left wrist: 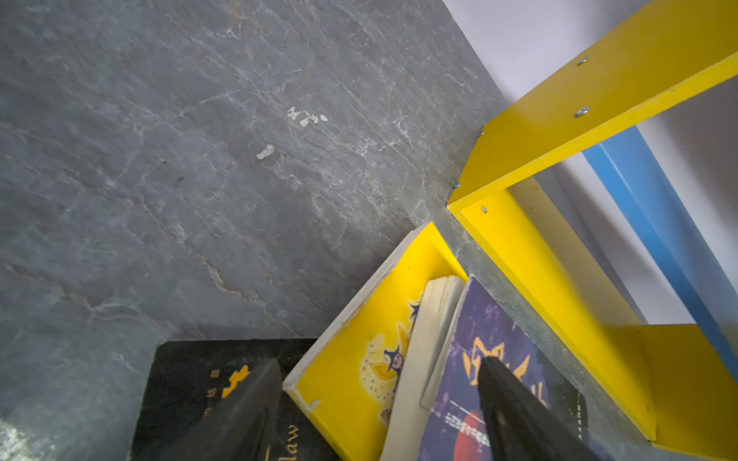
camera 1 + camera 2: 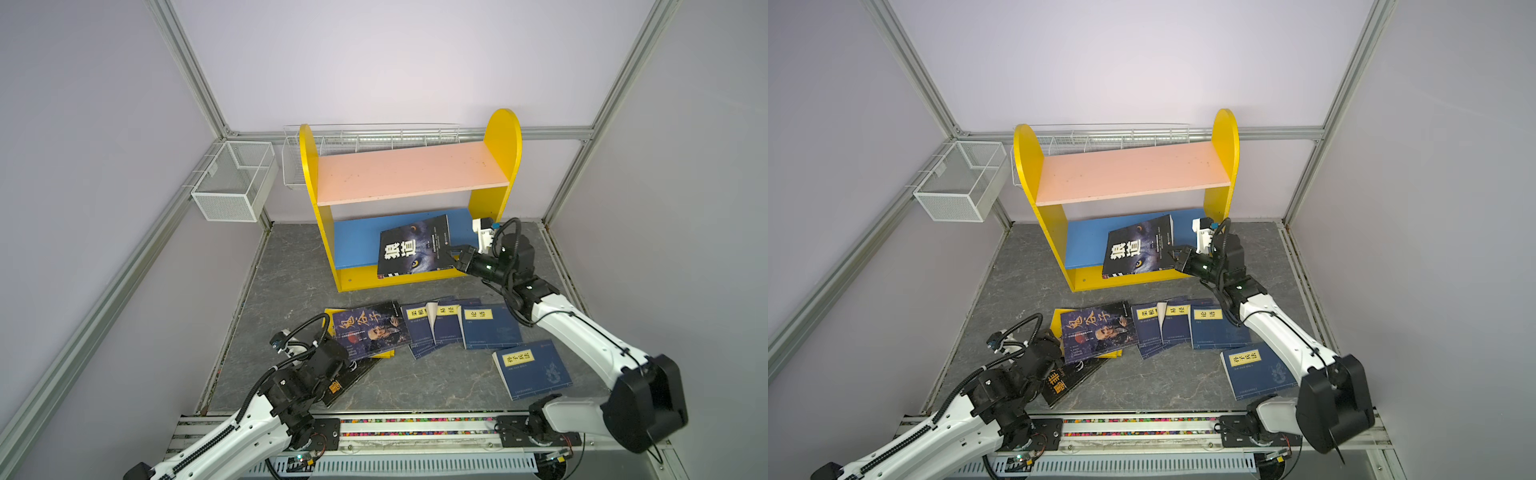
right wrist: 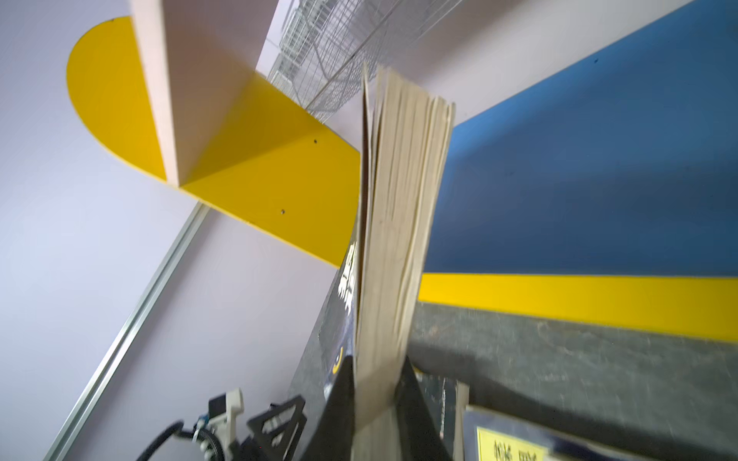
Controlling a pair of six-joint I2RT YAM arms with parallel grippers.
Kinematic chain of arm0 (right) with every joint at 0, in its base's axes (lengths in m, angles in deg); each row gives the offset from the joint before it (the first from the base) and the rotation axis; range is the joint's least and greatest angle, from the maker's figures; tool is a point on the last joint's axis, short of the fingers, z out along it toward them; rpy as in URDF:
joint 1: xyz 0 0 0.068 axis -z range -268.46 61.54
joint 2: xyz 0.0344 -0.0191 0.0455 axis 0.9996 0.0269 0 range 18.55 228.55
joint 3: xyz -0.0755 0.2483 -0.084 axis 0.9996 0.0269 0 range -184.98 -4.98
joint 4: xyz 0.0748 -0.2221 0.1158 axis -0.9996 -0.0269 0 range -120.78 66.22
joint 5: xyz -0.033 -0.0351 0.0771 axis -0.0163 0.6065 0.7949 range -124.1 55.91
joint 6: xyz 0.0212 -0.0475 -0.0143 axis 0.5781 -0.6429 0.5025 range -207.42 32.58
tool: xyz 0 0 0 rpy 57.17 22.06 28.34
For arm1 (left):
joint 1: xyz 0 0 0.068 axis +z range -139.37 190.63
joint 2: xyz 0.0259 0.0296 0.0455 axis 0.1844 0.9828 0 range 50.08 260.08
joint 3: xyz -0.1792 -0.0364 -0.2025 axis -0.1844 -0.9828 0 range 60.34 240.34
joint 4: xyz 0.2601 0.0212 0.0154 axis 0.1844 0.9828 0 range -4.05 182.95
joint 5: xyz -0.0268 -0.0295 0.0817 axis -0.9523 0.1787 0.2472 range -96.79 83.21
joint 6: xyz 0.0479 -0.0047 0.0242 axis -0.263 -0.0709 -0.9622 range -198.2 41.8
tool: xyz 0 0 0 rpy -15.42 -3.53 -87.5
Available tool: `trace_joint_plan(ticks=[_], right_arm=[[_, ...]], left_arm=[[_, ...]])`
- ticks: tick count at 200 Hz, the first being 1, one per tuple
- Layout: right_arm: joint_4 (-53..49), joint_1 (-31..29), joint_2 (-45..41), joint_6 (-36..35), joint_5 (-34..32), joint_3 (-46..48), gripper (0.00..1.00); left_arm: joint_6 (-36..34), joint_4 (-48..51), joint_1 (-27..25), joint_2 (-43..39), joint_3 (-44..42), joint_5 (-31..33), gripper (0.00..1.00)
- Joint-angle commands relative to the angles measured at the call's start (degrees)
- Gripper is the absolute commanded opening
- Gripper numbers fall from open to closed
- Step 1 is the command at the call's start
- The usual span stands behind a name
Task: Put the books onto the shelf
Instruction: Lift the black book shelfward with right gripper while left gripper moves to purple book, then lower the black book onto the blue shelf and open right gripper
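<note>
Presently the right fingers (image 3: 415, 407) are clamped on the page edge of the wolf book (image 2: 411, 247), which is held tilted over the blue board (image 2: 357, 241) of the shelf (image 2: 503, 141). The left fingers (image 1: 515, 399) stand apart above the black book (image 1: 191, 383), yellow book (image 1: 359, 339) and purple book (image 1: 479, 319), which overlap. Navy books (image 2: 490, 328) lie on the desk (image 2: 291, 270) before the shelf.
</note>
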Motion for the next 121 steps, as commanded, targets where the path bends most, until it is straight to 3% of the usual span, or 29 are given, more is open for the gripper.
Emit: trace_joint_plan(ticks=[1,61,121], right_arm=[[13.69,-1.16,8.31,5.67,-1.24,-6.59,0.07],[9.87,-5.48,28.56,5.71,2.52,-24.87,0.07],[7.33,-8.44,37.46,6.67,1.19,-30.08,0.07]], left_arm=[[3.51,4.18,0.16,-1.15,0.33,0.61,0.79],[0.11,6.65,0.17,-0.12,2.44,0.02,0.79],[-1.99,2.29,0.18,4.75,2.73,-1.16,0.8]])
